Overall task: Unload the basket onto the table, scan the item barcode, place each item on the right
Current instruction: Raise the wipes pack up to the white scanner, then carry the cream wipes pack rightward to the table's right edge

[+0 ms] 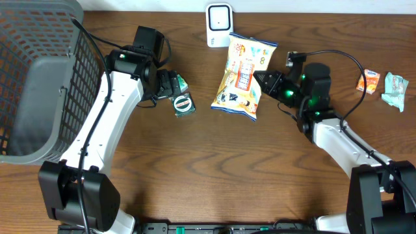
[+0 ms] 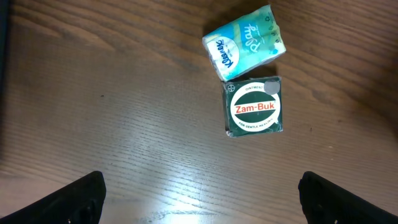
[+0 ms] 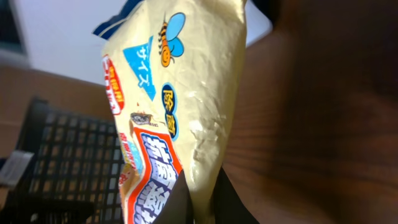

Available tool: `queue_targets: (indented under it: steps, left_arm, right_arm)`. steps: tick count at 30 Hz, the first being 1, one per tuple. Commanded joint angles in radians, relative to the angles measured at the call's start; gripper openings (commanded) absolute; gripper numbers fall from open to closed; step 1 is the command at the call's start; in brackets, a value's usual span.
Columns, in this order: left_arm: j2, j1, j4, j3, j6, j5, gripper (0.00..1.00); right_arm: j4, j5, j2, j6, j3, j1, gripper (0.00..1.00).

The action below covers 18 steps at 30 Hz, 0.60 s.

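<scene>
My right tool (image 1: 262, 80) is pinched shut on the right edge of the bag of antibacterial wipes, and the bag's top end is right by the white scanner (image 1: 219, 25). My left tool (image 1: 170, 86) hangs wide open over the Zam-Buk tin (image 2: 255, 107) on the worktop (image 2: 124, 93).

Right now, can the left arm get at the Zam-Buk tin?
Probably yes. The left gripper is open over the table, and the Zam-Buk tin lies uncovered just ahead of it. Only the tissue pack sits close by the tin's far edge, which may crowd a grasp there.
</scene>
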<state>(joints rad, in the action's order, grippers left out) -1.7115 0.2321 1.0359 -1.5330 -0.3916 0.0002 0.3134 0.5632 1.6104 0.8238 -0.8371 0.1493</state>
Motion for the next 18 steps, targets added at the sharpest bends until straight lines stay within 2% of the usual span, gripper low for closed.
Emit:
queue_targets:
  steps: [1, 5, 9, 13, 18]
  left_arm:
    - [0.000, -0.003, 0.003, -0.008, 0.005, -0.011, 0.98]
    - [0.000, -0.003, 0.003, -0.008, 0.005, -0.011, 0.98]
    - [0.000, -0.003, 0.003, -0.008, 0.005, -0.011, 0.98]
    - [0.000, -0.003, 0.003, -0.008, 0.005, -0.011, 0.98]
    - [0.000, -0.003, 0.003, -0.008, 0.005, -0.011, 0.98]
  right_arm:
    - [-0.079, -0.103, -0.006, 0.009, -0.122, 0.035, 0.02]
    - [-0.249, -0.203, 0.058, -0.108, -0.343, 0.076, 0.01]
    - [-0.349, -0.239, 0.170, -0.152, -0.549, 0.081, 0.01]
    - [-0.358, -0.225, 0.377, -0.152, -0.785, 0.082, 0.01]
    - [-0.315, -0.195, 0.566, -0.151, -0.998, 0.081, 0.01]
